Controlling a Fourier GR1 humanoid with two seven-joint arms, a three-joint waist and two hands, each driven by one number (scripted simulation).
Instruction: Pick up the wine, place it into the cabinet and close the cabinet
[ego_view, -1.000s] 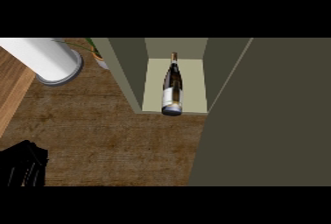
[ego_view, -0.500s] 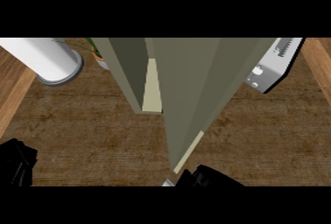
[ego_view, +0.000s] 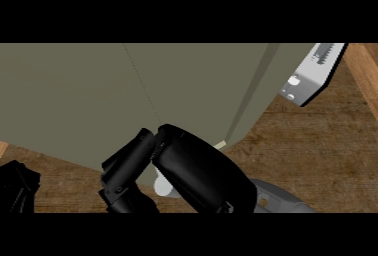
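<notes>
Found the right robot hand (ego_view: 196, 172) nearest, up from the near edge of the worktop (ego_view: 317, 150) about midway along, with a grey forearm behind it. Read it as open: fingers extended rather than curled, laid against the lower edge of the cabinet door (ego_view: 88, 100), holding nothing. Noted a small pale piece (ego_view: 164, 187) showing between the thumb side and the palm; could not tell what it was. Saw only a dark part of the left robot hand (ego_view: 16, 187) at the near left corner, too little to say how it stood. Beyond the hands, met the olive-grey door panel filling most of the left and middle, tilted across the view, a narrow pale sliver showing at its lower right corner. Farther off, toward the far right corner, made out a grey metal fixture (ego_view: 314, 75) just beside the cabinet's side. Saw no wine anywhere; judged it hidden behind the door, probably inside the cabinet, though could not confirm that. Judged the bottle heavy for its size, stiff, smooth enough to slip, and breakable; best taken round the wide body below the shoulder, not by the thin neck. Judged the task to be near its end, with the closing of the door in hand.
</notes>
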